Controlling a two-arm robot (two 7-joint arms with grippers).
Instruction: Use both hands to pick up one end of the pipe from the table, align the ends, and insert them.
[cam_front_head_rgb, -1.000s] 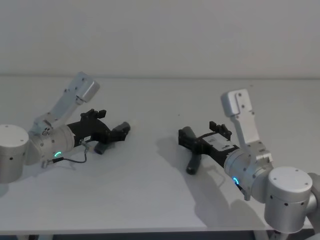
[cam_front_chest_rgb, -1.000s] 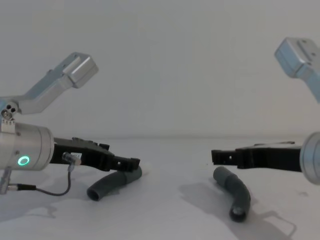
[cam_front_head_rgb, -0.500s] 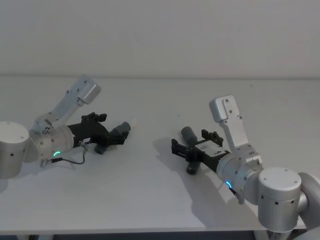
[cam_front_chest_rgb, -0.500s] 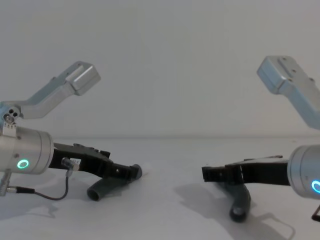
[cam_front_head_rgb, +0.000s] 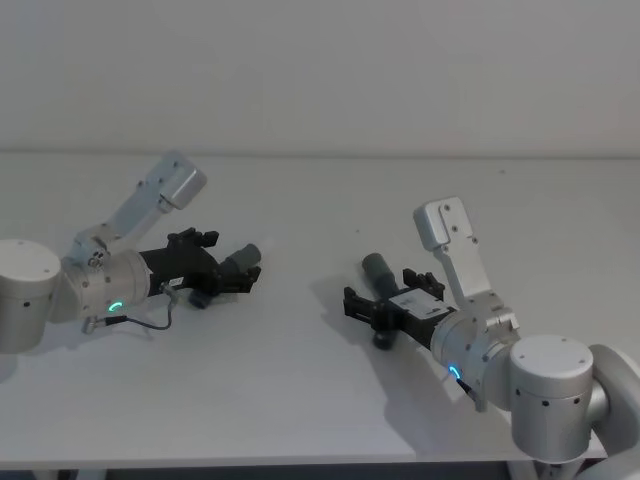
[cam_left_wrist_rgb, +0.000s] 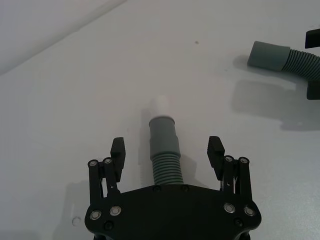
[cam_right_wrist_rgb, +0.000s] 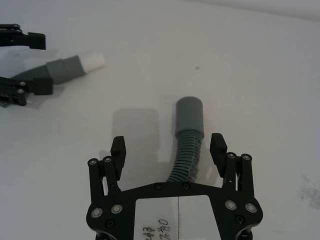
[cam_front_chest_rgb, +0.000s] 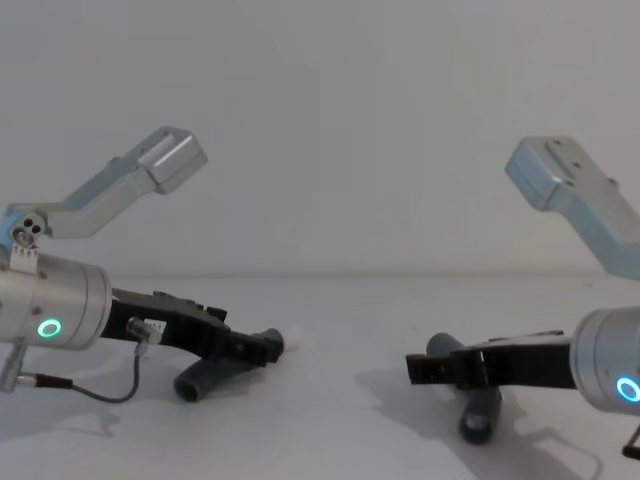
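While two pipe pieces (cam_front_head_rgb: 240, 262) (cam_front_head_rgb: 378, 268) lie on the table (cam_front_head_rgb: 300, 390), left hand (cam_left_wrist_rgb: 166, 146) open astride one, right hand (cam_right_wrist_rgb: 168, 144) open astride another.

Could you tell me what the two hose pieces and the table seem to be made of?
Left hose piece: probably flexible plastic or rubber, matt dark grey, ribbed; smooth cuff, white tip. Right hose piece: same look, plain cuff. Table: white, matt, possibly laminate. Left gripper and right gripper straddle them.
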